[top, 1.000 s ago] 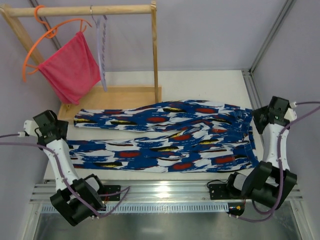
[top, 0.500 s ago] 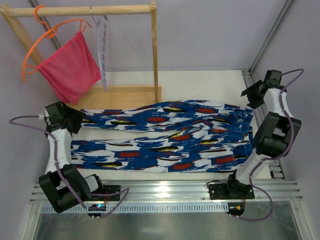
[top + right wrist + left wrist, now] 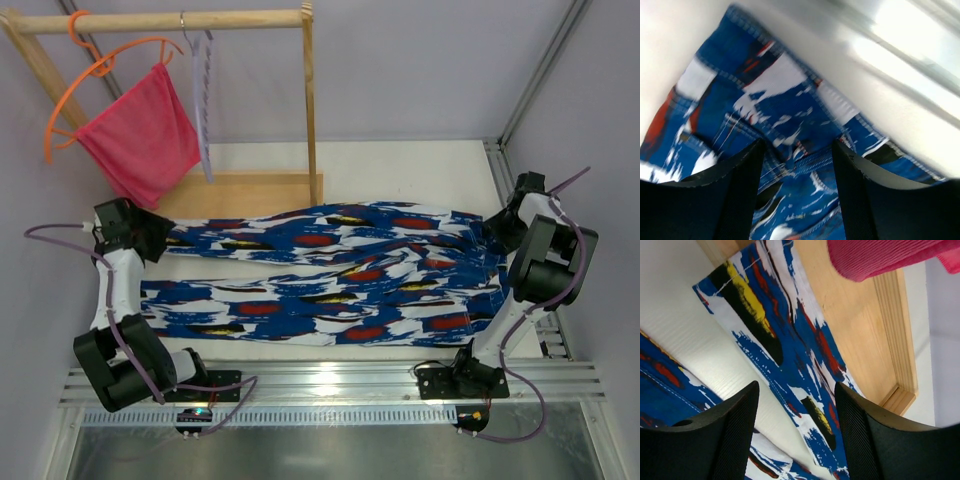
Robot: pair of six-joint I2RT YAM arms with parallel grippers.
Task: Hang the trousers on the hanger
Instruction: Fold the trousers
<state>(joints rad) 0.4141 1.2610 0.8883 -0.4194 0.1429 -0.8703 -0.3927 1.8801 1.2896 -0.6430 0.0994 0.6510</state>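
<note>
The printed trousers (image 3: 330, 275) lie flat across the table, both legs pointing left, waistband at the right. The pale lavender hanger (image 3: 204, 95) hangs edge-on from the wooden rail by its metal hook. My left gripper (image 3: 150, 237) is open just above the cuff of the far leg (image 3: 775, 335), beside the rack base. My right gripper (image 3: 497, 228) is open over the waistband corner (image 3: 765, 100) at the far right; nothing is held between its fingers.
A wooden rack (image 3: 308, 100) with a flat base (image 3: 240, 195) stands at the back left. An orange hanger (image 3: 85, 85) carries a pink-red cloth (image 3: 145, 135), which hangs low over the base (image 3: 880, 255). A metal rail (image 3: 330, 385) runs along the near edge.
My left gripper moved a little toward the far leg's cuff. My right gripper swung from the far right corner down and in to the waistband.
</note>
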